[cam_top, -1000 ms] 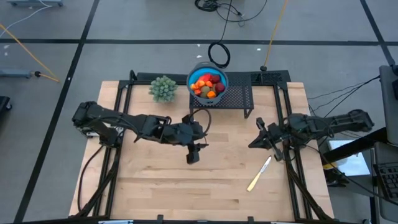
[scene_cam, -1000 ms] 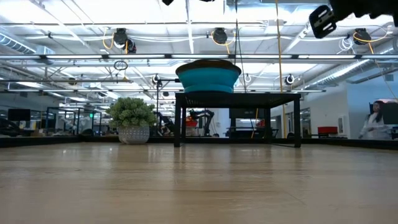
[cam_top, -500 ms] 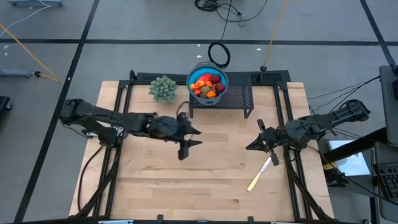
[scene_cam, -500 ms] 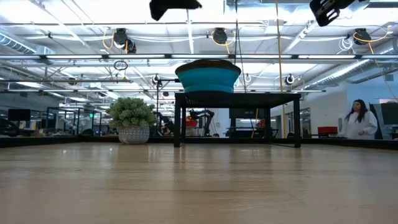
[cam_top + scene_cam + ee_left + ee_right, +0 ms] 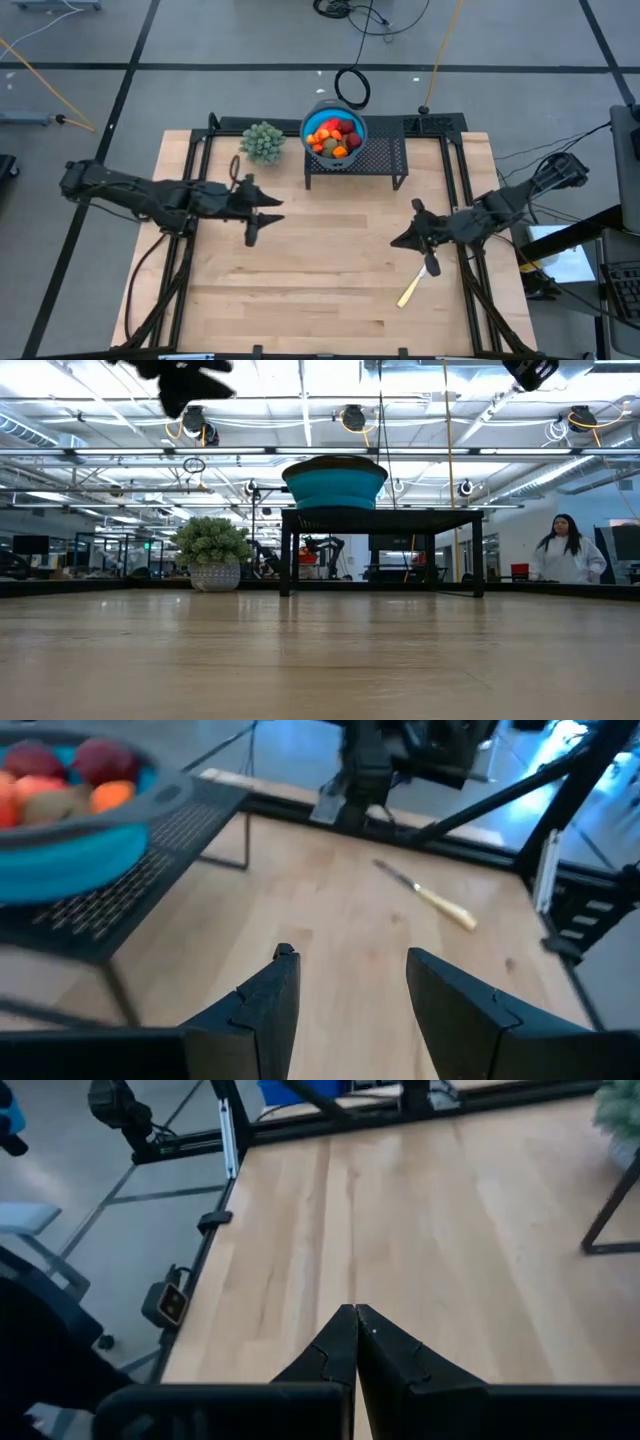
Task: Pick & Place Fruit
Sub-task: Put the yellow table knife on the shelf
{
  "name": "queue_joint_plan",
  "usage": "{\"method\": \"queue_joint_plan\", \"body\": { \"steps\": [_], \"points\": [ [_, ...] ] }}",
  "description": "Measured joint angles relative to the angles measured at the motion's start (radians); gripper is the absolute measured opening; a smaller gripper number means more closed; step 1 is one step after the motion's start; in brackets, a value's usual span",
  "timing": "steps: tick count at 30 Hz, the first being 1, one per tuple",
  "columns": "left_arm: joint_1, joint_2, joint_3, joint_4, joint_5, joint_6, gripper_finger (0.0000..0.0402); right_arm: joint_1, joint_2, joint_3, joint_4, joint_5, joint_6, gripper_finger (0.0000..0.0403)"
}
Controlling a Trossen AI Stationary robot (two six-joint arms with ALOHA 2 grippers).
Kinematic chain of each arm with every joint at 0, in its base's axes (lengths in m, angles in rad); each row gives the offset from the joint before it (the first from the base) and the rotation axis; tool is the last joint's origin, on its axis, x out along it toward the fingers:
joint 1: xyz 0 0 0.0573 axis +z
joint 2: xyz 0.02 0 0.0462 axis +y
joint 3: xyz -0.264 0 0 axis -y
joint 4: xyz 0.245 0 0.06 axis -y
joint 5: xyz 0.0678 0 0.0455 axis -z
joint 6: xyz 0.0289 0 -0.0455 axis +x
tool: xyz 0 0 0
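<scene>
Pale wooden plank table carries a black mesh-topped metal stand, a green bushy potted plant, and a pale yellowish knife.

Red, orange, olive fruit — in a blue bowl.

The fruit sits in a bowl on a small rack at the table's far edge. The plant stands just left of it. The knife lies near the right side, well apart.
</scene>
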Motion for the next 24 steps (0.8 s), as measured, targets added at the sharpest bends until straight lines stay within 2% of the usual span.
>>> {"method": "queue_joint_plan", "body": {
  "steps": [7, 15, 20, 24],
  "points": [
    [0.0, -0.201, -0.144, 0.001, -0.047, 0.001, 0.0184, 0.034, 0.149, 0.145, -0.141, 0.0, 0.178, 0.0],
    [0.0, -0.401, -0.27, -0.004, -0.062, 0.0, 0.0184, 0.075, 0.316, 0.334, -0.415, -0.008, 0.51, 0.0],
    [0.0, -0.478, -0.318, -0.004, -0.083, 0.004, 0.0184, 0.128, 0.377, 0.381, -0.48, -0.017, 0.742, 0.0],
    [0.0, -0.526, -0.33, -0.04, -0.086, 0.035, 0.0184, 0.176, 0.413, 0.381, -0.501, -0.064, 0.953, 0.0]
  ]
}}
